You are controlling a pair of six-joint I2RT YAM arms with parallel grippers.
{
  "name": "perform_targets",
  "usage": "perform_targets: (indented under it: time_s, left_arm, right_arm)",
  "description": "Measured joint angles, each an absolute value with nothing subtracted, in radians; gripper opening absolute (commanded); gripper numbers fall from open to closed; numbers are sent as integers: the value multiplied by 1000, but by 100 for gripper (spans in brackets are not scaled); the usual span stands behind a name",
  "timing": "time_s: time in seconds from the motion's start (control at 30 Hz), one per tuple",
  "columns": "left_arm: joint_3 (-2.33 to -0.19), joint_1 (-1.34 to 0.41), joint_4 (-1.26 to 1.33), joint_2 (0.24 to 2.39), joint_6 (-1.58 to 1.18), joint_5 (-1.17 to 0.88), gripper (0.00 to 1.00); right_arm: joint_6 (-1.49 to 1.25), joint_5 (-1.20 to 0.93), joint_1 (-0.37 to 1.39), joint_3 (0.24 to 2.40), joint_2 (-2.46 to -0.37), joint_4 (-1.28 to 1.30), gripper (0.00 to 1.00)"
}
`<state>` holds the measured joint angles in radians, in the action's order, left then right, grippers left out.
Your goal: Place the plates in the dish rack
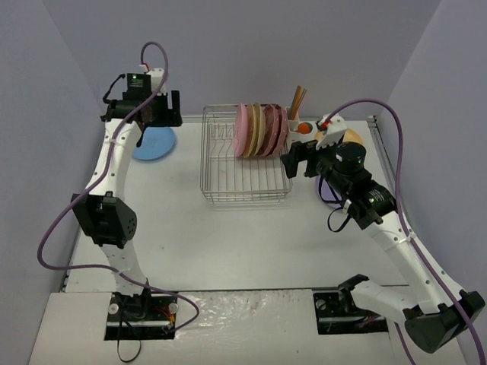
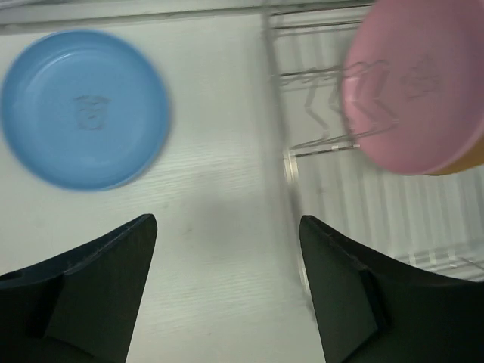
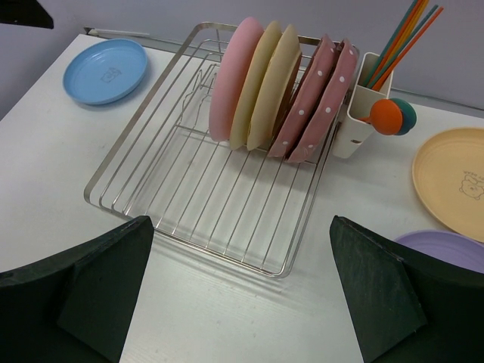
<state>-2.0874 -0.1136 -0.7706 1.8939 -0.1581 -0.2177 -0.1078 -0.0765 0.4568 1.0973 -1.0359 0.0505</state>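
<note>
The silver wire dish rack (image 1: 228,190) stands mid-table and holds a pink plate (image 3: 233,76), two beige plates (image 3: 272,87) and two dotted dark-pink plates (image 3: 321,98) upright. A blue plate (image 1: 154,144) lies flat left of the rack, also in the left wrist view (image 2: 85,107). An orange-yellow plate (image 3: 452,181) and a lavender plate (image 3: 446,249) lie flat right of the rack. My left gripper (image 2: 227,227) is open and empty, above the table between the blue plate and the rack (image 2: 302,83). My right gripper (image 3: 240,227) is open and empty, right of the rack (image 3: 227,204).
A white utensil cup (image 3: 357,121) with sticks and an orange and a green ball-shaped utensil hangs on the rack's right end. Grey walls close in the table at the back and sides.
</note>
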Motion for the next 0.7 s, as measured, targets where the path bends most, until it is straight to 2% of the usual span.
perform_targets:
  time_s: [0.17, 0.43, 0.7]
  left_arm:
    - [-2012, -49, -805, 1922, -63, -112, 72]
    - [-2014, -46, -817, 2192, 150, -74, 72]
    - [-2116, -25, -825, 2309, 224, -58, 72]
  right_arm:
    - [-104, -77, 457, 1097, -1036, 51, 100]
    - [-105, -88, 457, 1097, -1043, 51, 100]
    - [-118, -113, 457, 1097, -1051, 53, 100]
